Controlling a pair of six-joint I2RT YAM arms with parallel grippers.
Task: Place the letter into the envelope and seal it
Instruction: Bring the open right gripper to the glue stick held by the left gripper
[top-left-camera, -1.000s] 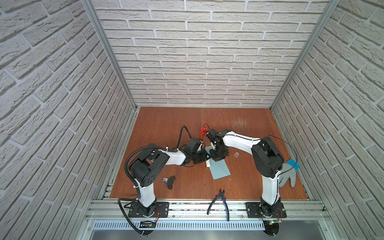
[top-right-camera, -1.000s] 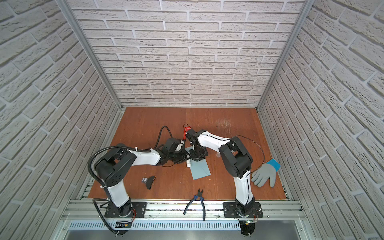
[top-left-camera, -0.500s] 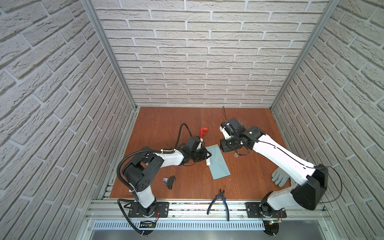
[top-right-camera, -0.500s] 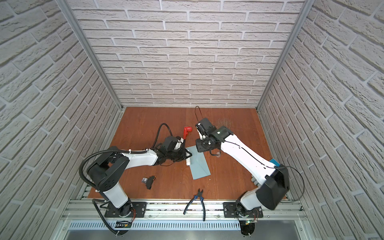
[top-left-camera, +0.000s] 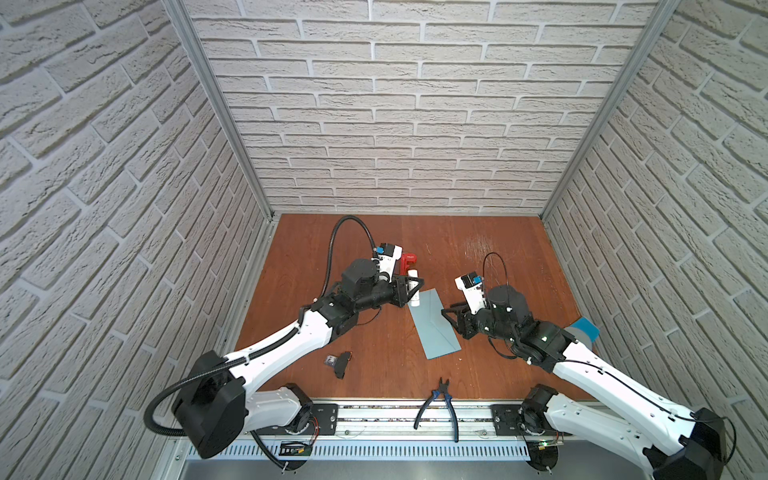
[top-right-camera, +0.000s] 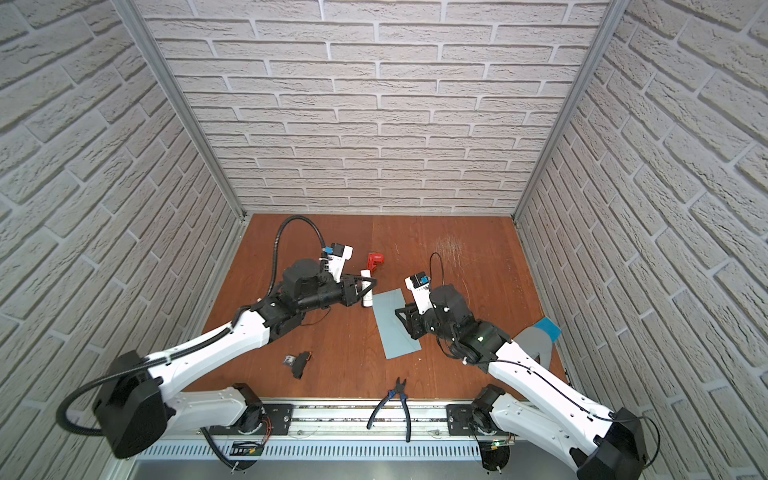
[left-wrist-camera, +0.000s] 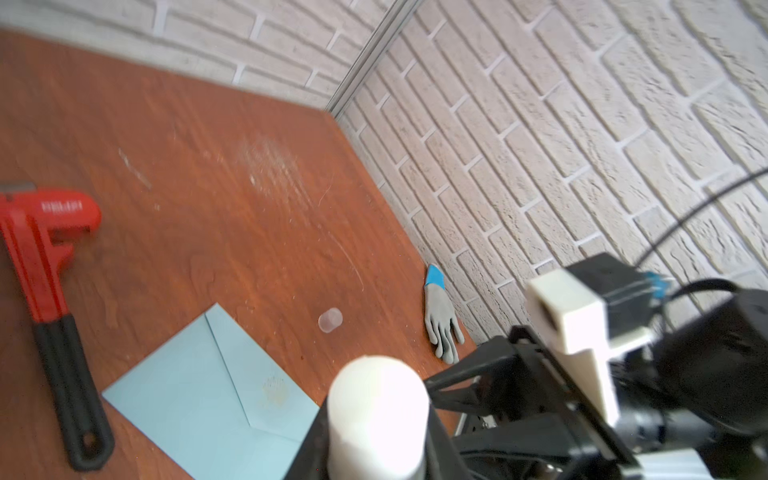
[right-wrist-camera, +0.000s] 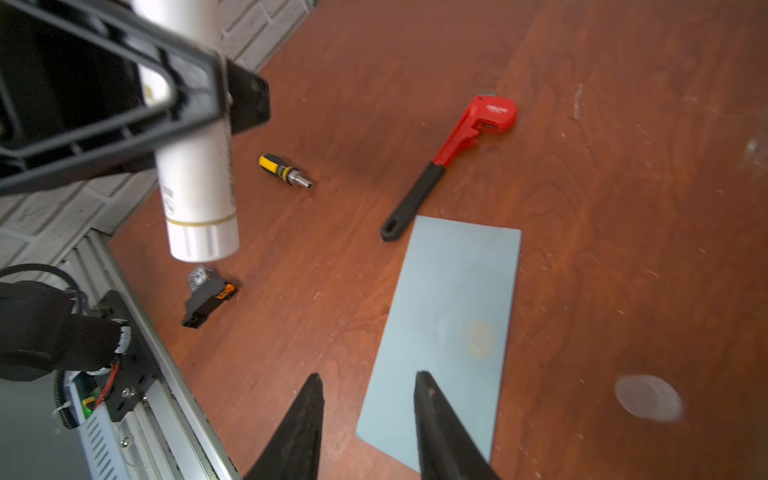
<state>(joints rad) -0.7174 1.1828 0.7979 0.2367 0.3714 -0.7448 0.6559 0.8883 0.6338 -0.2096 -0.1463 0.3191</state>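
Observation:
The light blue envelope lies flat on the wooden table with its pointed flap folded down and a yellowish smear near the flap's tip. The letter is out of view. My left gripper is shut on a white glue stick, held above the envelope's far left corner. My right gripper hangs open and empty at the envelope's right edge, one fingertip over the paper.
A red pipe wrench lies beyond the envelope, a clear cap to its right. A screwdriver, a black part, pliers on the front rail, and a grey glove by the right wall.
My right gripper left the left gripper's side at the envelope's far end, swung out to the right, and now stands by the envelope's right edge, jaws wider. The left gripper still holds the glue stick.

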